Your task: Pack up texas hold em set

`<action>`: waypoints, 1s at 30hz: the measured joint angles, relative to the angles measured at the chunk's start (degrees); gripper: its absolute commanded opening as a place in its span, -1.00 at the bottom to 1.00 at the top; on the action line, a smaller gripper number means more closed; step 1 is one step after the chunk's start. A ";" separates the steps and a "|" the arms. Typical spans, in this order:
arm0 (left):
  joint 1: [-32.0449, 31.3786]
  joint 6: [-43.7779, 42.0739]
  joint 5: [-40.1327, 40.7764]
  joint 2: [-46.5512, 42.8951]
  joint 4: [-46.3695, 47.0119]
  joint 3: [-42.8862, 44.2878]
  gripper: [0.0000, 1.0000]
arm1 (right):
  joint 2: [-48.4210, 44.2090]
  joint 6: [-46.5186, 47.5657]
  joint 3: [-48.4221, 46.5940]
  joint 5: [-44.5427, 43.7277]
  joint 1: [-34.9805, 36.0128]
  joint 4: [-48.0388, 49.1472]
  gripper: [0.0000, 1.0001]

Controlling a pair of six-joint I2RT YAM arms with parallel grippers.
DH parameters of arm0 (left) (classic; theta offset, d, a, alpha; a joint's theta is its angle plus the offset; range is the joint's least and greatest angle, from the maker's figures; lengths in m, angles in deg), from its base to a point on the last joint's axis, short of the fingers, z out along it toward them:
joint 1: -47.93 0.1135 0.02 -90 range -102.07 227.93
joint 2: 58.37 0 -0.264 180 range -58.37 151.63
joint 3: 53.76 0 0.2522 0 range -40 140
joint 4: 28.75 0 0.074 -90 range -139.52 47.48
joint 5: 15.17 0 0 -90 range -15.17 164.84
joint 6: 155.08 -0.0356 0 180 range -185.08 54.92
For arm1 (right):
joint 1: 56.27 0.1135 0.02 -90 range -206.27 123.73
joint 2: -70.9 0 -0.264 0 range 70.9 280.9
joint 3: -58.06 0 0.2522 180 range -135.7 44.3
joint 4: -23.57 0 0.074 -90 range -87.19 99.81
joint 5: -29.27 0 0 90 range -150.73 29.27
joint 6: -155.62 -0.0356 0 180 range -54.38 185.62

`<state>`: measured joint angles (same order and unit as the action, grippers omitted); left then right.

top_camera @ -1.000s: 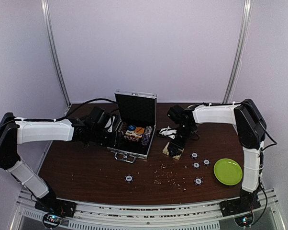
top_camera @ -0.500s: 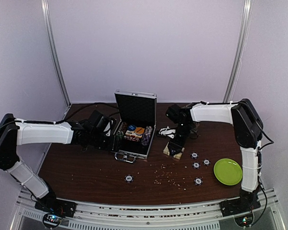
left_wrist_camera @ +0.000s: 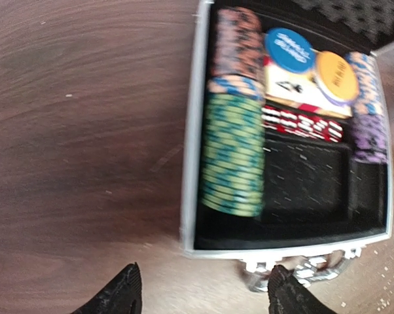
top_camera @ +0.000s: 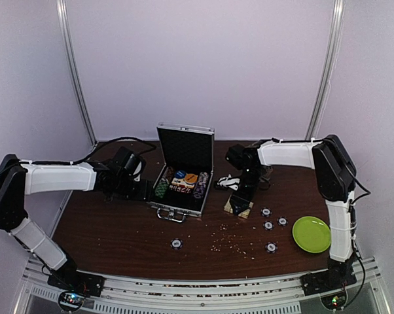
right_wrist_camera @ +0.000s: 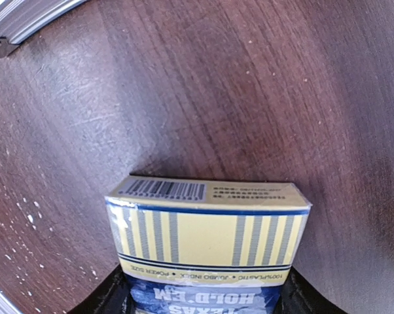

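One card deck [right_wrist_camera: 207, 242] is clenched between the fingers of the right pincer [right_wrist_camera: 202, 294], with dark worktop [right_wrist_camera: 184, 98] beyond it. Just left of that pincer lies the open silver case [left_wrist_camera: 187, 163], holding green chips [left_wrist_camera: 233, 150], red dice [left_wrist_camera: 302, 124], a blue disc [left_wrist_camera: 288, 47] and an orange disc [left_wrist_camera: 336, 77]. The left pincer [left_wrist_camera: 203, 297] hangs released and empty, the case's near corner just ahead of its fingers. Four loose chips [top_camera: 268, 226] and a lime plate [top_camera: 311, 234] lie to the right pincer's base side.

Robot laboratory test cell: plain pale walls [top_camera: 203, 59] framed by bare metal uprights [top_camera: 74, 78] enclose one dark wood-grain table [top_camera: 118, 235], whose slotted aluminium rail [top_camera: 184, 288] at the near edge carries a white-and-black left arm [top_camera: 56, 178] and right arm [top_camera: 292, 155], with black cables [top_camera: 118, 139] trailing behind.
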<state>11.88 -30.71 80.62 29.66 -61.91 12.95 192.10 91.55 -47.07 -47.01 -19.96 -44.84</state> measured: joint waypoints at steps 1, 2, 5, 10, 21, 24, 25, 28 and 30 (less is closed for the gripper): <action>0.81 -0.22 -0.26 0.20 0.07 0.00 0.37 | 0.00 -0.09 -0.17 0.02 0.07 -0.39 0.07; 1.88 -0.44 -0.68 0.61 0.15 0.00 0.38 | 0.00 -0.04 -0.37 0.02 0.17 -0.85 0.06; 4.55 -1.14 -1.90 2.14 0.55 0.07 0.38 | -0.09 0.50 -1.49 -0.11 1.03 -2.32 0.06; 7.58 -2.51 -4.87 5.97 2.56 1.55 0.39 | -1.51 1.60 -5.90 -0.50 4.76 -4.52 0.06; 8.26 -2.99 -17.53 15.02 14.43 2.99 0.39 | 1.11 1.81 -22.88 0.42 9.79 -6.16 0.06; 7.58 -3.26 -19.52 15.93 14.86 2.99 0.38 | 2.89 1.68 -24.55 0.39 9.79 -6.62 0.07; 7.19 -3.41 -19.61 15.93 14.93 2.99 0.37 | 3.54 1.66 -25.11 0.37 9.79 -6.86 0.07; 6.51 -3.54 -19.50 15.91 15.04 2.86 0.37 | 6.23 1.68 -27.91 0.33 9.90 -7.52 0.07; 6.01 -3.41 -19.50 15.78 15.87 2.21 0.36 | 7.87 1.70 -29.92 0.31 10.01 -7.78 0.07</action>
<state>17.89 -34.12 61.12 45.44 -46.05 15.16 199.97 93.26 -76.99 -46.71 -9.95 -52.62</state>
